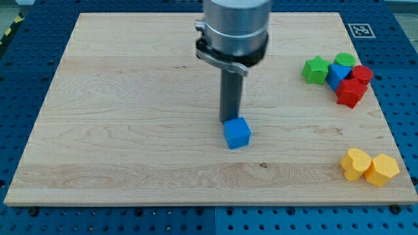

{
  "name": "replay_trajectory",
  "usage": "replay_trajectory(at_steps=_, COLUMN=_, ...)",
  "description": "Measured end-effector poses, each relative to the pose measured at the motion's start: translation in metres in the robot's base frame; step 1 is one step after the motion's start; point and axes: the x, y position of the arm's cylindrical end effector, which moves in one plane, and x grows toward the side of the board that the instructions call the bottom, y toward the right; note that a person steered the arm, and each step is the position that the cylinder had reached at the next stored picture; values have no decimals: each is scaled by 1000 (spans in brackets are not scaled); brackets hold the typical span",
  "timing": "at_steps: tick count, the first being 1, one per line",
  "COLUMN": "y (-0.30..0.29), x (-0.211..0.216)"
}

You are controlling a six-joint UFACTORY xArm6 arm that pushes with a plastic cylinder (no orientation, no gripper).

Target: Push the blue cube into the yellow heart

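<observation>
A blue cube (237, 133) sits near the middle of the wooden board (130, 98). My tip (229, 121) stands just behind the cube, at its upper left edge, touching or nearly touching it. A yellow heart (356, 163) lies near the board's lower right corner, far to the right of the cube and a little below it. A yellow hexagon block (382, 170) sits against the heart's right side.
A cluster sits at the board's upper right: a green star (316, 70), a green round block (345, 61), a blue block (337, 75), a red round block (362, 74) and a red block (351, 93). A marker tag (360, 30) is at the top right corner.
</observation>
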Motion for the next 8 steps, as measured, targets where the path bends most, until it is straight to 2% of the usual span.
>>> replay_trajectory(at_steps=1, y=31, x=27)
replay_trajectory(at_steps=2, y=24, x=8)
replay_trajectory(at_steps=3, y=-10, x=-10)
replay_trajectory(at_steps=5, y=-17, x=52)
replay_trajectory(at_steps=6, y=-11, x=65)
replay_trajectory(at_steps=8, y=55, x=75)
